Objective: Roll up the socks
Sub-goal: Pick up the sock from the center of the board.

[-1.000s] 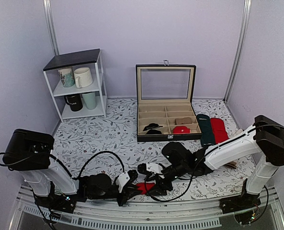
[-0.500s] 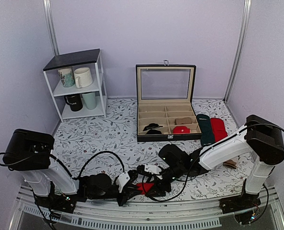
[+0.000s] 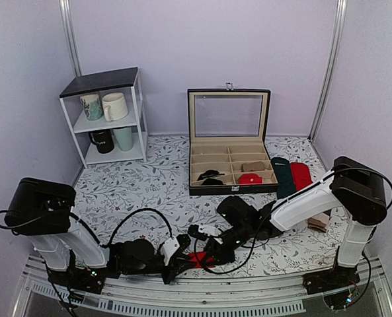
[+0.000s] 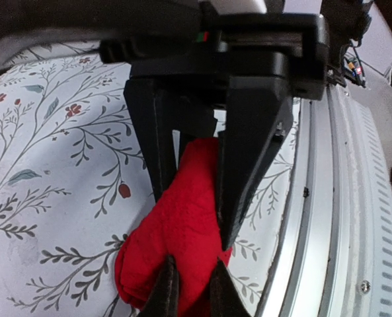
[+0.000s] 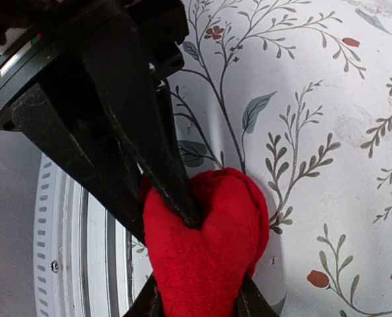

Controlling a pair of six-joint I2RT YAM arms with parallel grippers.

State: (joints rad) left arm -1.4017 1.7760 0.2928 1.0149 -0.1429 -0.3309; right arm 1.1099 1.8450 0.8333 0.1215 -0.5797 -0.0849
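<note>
Gripping from opposite sides, both grippers meet over a bunched bundle of bright red socks (image 3: 197,259) at the bottom centre of the overhead view, right at the near table edge. The left gripper (image 3: 184,257) reaches in from the left and the right gripper (image 3: 206,250) comes down from the upper right.

In the left wrist view, the right gripper (image 4: 194,212) is clenched on the upper part of the socks (image 4: 176,254), with red knit squeezed between its black fingers (image 4: 248,145). The left gripper's dark fingertips (image 4: 164,294) pinch the bundle from the bottom of the frame.

In the right wrist view, the left gripper (image 5: 159,214) bites into the top left of the socks (image 5: 205,257). The right gripper's tips (image 5: 248,302) hold the lower part.

The bundle lies on the floral tablecloth (image 3: 149,191), just beside the metal rail (image 4: 334,218). No beige end shows.

Farther back stands an open display case (image 3: 229,142). A dark green sock (image 3: 286,178) and a plain red sock (image 3: 302,177) lie side by side to its right. A white shelf (image 3: 106,115) with mugs (image 3: 114,105) stands at upper left.
</note>
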